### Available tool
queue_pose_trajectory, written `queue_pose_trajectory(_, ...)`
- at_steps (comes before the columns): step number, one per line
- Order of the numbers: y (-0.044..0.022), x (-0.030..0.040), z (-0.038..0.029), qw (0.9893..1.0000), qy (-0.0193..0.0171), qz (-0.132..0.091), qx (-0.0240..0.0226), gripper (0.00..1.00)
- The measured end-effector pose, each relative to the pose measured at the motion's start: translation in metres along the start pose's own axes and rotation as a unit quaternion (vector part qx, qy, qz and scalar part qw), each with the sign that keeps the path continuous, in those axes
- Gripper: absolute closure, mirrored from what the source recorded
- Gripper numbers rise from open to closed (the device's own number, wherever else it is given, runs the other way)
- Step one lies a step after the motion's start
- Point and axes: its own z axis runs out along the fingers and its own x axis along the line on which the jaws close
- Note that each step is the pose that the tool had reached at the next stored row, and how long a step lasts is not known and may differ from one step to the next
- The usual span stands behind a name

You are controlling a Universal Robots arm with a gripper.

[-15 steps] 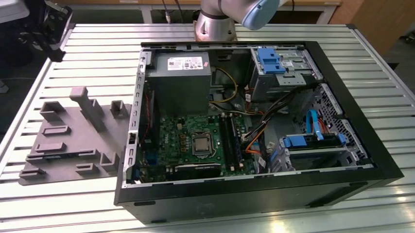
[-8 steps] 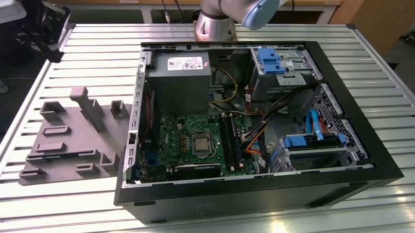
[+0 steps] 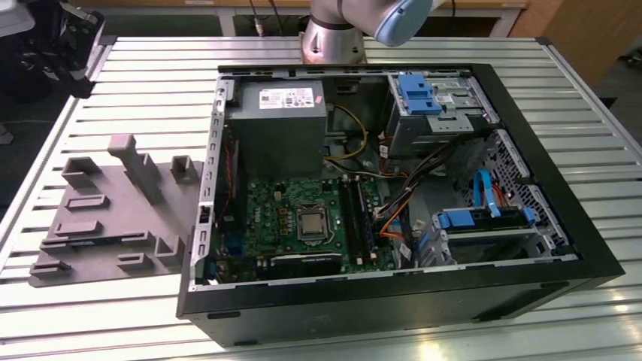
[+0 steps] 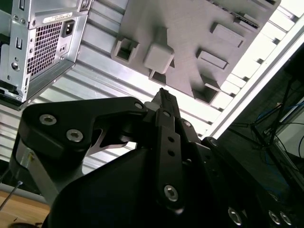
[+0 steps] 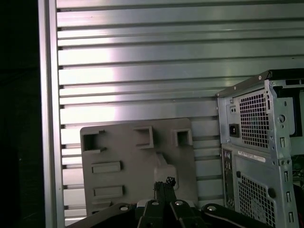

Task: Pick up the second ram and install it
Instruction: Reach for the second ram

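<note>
Because the jaws are pressed together with nothing between them, they would have to be spread before any grasp is tried. Beneath them lies the grey tray, whose tall post is best given a wide berth. Beyond, on the slatted surface, stands the open computer case. The memory stick cannot be told apart from the long black slots on its board; it is judged best gripped by its long edges and kept square to its slot.

The exterior view looks down from high, at a slant, onto the open computer case and grey tray on the worktop. Both wrist views look past the pincer at this same tray and the case's rear.
</note>
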Motion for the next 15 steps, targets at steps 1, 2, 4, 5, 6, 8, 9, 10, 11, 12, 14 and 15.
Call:
queue_pose_trajectory(1, -0.0003, 0.0004, 0.0001, 1.0000, -0.0001, 0.000, -0.0001, 0.89)
queue_pose_trajectory(2, -0.0005, 0.0008, 0.0000, 1.0000, -0.0001, 0.000, -0.0002, 0.89)
queue_pose_trajectory(4, -0.0011, 0.0015, 0.0000, 1.0000, -0.0002, 0.000, -0.0004, 0.89)
queue_pose_trajectory(5, -0.0014, 0.0019, 0.0000, 1.0000, -0.0003, 0.000, -0.0005, 0.89)
queue_pose_trajectory(6, -0.0016, 0.0022, 0.0000, 1.0000, -0.0003, 0.000, -0.0005, 0.89)
queue_pose_trajectory(8, -0.0021, 0.0029, -0.0001, 1.0000, -0.0003, 0.000, -0.0006, 0.89)
queue_pose_trajectory(9, -0.0024, 0.0033, -0.0001, 1.0000, -0.0004, 0.000, -0.0007, 0.89)
queue_pose_trajectory(10, -0.0026, 0.0036, -0.0001, 1.0000, -0.0004, 0.000, -0.0007, 0.89)
queue_pose_trajectory(11, -0.0028, 0.0040, -0.0001, 1.0000, -0.0004, 0.000, -0.0008, 0.89)
queue_pose_trajectory(12, -0.0030, 0.0044, -0.0001, 1.0000, -0.0005, 0.000, -0.0008, 0.89)
queue_pose_trajectory(14, -0.0034, 0.0052, -0.0001, 1.0000, -0.0006, 0.000, -0.0008, 0.89)
queue_pose_trajectory(15, -0.0036, 0.0055, -0.0001, 1.0000, -0.0007, 0.000, -0.0009, 0.89)
